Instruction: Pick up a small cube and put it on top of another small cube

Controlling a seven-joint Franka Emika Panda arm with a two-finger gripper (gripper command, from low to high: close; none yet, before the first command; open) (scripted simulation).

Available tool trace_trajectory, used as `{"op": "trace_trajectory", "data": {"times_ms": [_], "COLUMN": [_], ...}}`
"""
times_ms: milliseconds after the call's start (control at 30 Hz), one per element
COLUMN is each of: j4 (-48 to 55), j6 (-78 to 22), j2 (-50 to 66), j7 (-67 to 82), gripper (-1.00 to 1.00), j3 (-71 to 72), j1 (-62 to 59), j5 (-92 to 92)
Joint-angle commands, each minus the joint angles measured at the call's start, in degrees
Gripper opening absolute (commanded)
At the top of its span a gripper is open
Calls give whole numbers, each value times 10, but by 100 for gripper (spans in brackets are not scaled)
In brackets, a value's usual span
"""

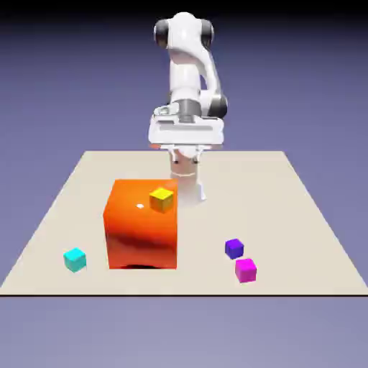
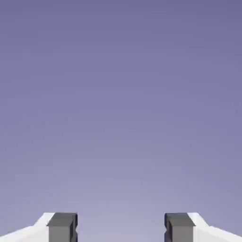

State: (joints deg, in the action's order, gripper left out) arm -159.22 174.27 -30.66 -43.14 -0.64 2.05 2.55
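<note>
The small magenta-pink cube [image 1: 246,269] lies on the table near the front, toward the exterior view's right. The small yellow cube [image 1: 162,199] appears to rest on top of the big orange block [image 1: 141,224], at its right rear corner. My gripper [image 1: 185,149] hangs high at the table's far side, well away from both cubes. In the hand view my gripper [image 2: 121,228] is open: its two grey fingertips [image 2: 62,227] stand wide apart with only the plain backdrop between them. No cube shows in that view.
A small dark purple cube [image 1: 233,249] sits just behind and left of the magenta one. A cyan cube [image 1: 75,259] lies at the front on the exterior view's left, beside the orange block. The beige table [image 1: 302,215] ends just in front of the cubes.
</note>
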Motion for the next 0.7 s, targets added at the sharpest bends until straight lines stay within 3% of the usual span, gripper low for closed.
{"op": "trace_trajectory", "data": {"times_ms": [0, 667], "j4": [13, 259], "j6": [-9, -185], "j2": [21, 435], "j7": [-13, -279], "gripper": [0, 0], "j3": [6, 141], "j1": [-3, -70], "j5": [18, 381]}}
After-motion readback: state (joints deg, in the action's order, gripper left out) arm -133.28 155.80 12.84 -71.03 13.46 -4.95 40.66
